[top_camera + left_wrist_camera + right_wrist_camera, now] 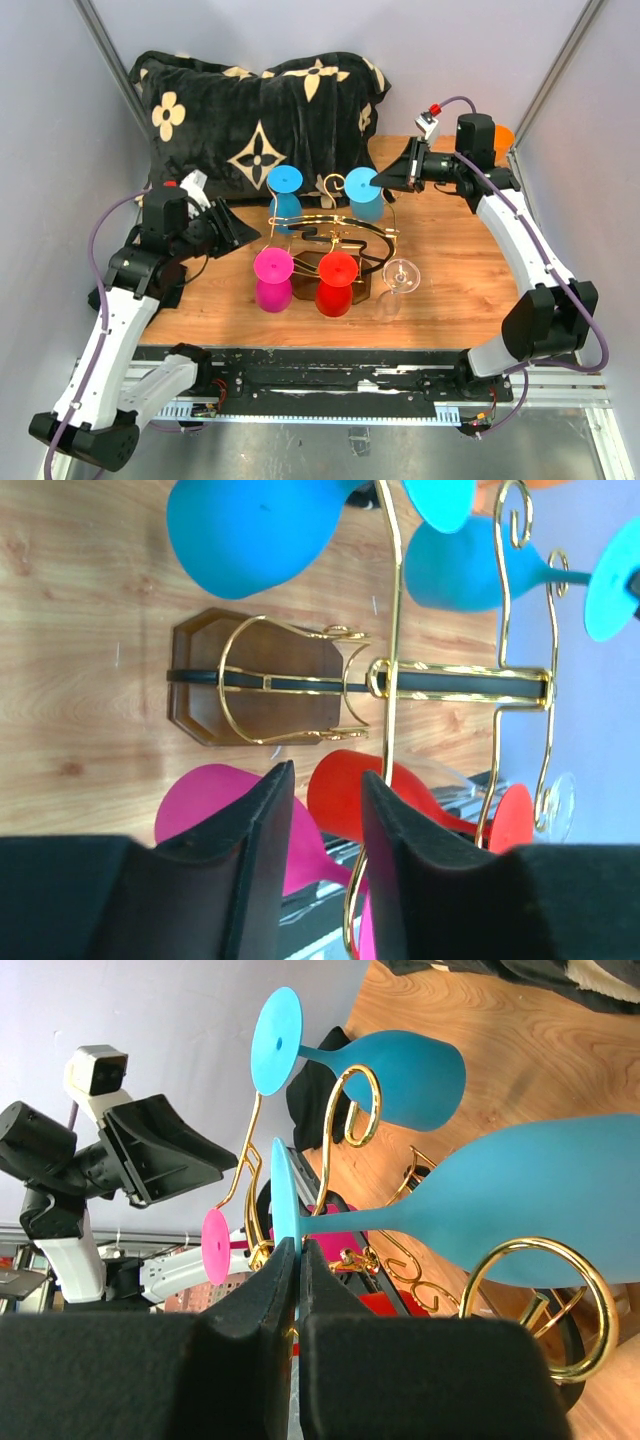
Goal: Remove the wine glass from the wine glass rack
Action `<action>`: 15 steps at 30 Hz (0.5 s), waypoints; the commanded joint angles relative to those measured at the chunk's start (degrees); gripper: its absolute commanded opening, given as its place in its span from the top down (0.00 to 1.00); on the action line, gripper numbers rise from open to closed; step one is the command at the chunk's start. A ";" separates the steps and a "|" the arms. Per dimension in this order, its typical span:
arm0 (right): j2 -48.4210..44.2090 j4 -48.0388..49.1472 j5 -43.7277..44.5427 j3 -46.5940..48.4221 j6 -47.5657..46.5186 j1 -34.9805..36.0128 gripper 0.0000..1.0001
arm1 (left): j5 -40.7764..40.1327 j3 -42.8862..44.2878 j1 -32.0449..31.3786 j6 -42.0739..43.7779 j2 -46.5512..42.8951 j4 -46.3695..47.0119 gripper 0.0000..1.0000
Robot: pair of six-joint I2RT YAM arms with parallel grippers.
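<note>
Apparently the right fingers (250, 1325) pinch the light-blue wine glass (560, 1195) by its foot to slide it off the wine glass rack (380, 675); the left fingers (262, 830) hover spread beside the pink glass (205, 810).

Left gripper (327, 780), black fingers (265, 860) apart, facing the wine glass rack (440, 683): gold wire on a dark brown base (200, 695) set on the wooden table (80, 610). Around the rack: two light blue glasses (460, 575), red glass (345, 800), pink glass (215, 815). The red bowl shows between the fingertips.
</note>
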 commanded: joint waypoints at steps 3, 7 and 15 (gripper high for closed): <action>-1.65 -0.36 -1.56 -0.56 -1.35 -1.16 0.99 | 2.90 1.11 -0.41 -0.63 -2.22 -0.97 0.75; -1.82 -0.42 -1.60 -0.55 -1.28 -1.24 0.99 | 2.76 3.13 -0.45 -0.47 -3.24 -3.15 0.78; -2.33 -0.42 -1.41 -0.96 -1.28 -1.54 0.99 | 3.89 2.48 -0.44 -0.66 -5.22 -5.95 0.73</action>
